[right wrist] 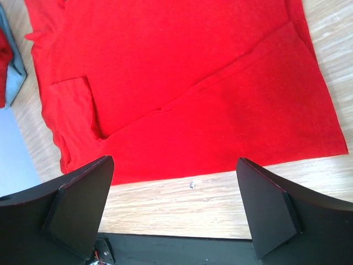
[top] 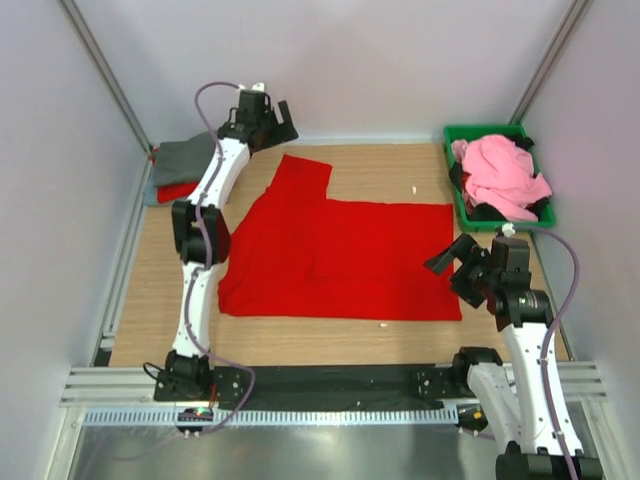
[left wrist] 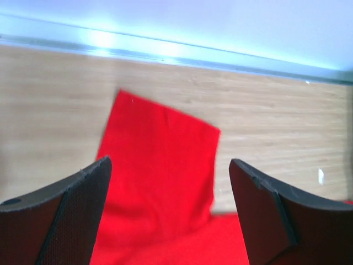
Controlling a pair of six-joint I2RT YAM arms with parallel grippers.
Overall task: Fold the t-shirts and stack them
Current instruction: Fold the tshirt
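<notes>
**Big red t-shirt spread flat, both grippers apart and empty**

The large red t-shirt (top: 340,260) lies flat on the wooden table (top: 150,320), with one sleeve (top: 305,175) sticking out at its far-left corner and a crease running across its near half. The left gripper (left wrist: 168,163) hovers above that sleeve, fingers wide apart with nothing between them. The right gripper (right wrist: 174,161) hangs over the shirt's near-right corner, fingers spread and empty too. Left of the shirt's far edge, a grey t-shirt (top: 185,158) sits on a smaller red t-shirt (top: 175,190). Just beyond the shirt's far-right corner, the green bin (top: 455,135) holds a pink t-shirt (top: 505,170) heaped over dark cloth (top: 485,210).
</notes>
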